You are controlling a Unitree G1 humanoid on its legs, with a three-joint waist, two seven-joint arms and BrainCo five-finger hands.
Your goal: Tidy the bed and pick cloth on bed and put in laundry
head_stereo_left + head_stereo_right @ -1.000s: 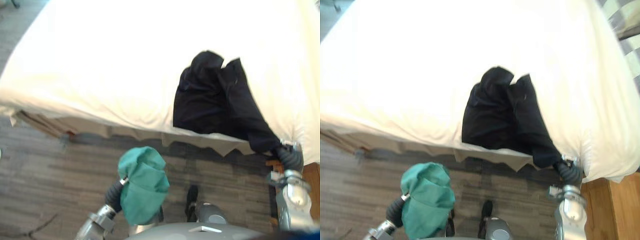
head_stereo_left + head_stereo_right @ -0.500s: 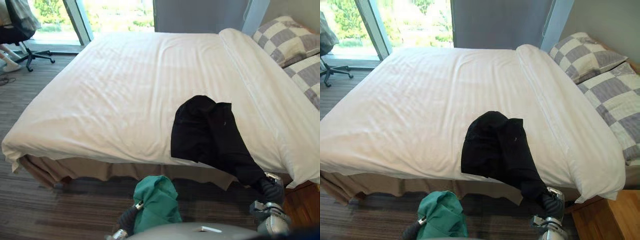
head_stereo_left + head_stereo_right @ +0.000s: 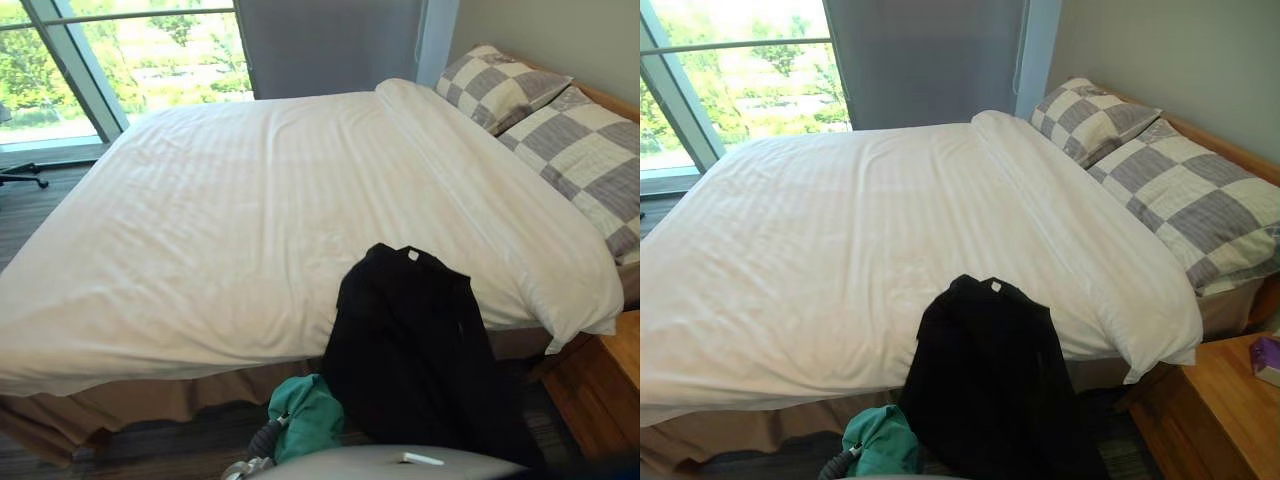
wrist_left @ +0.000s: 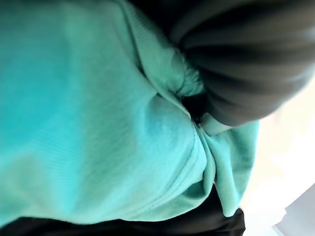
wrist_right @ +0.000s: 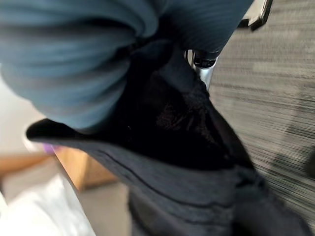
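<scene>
There are two cloths: one black fabric garment (image 3: 420, 350) and one teal knit cloth (image 3: 305, 415), touching side by side. The black garment is gathered at the right hand (image 5: 74, 49). One silver finger (image 5: 203, 73) shows there, dug into the bunched folds and pinching them. The rest hangs below it, with the top edge lapping the one white striped duvet (image 3: 230, 230). The teal cloth wraps the left hand (image 4: 246, 64), and I cannot tell how that hand grips. Beyond are two grey-checked pillows (image 3: 1095, 118) and one wooden nightstand (image 3: 1210, 410).
</scene>
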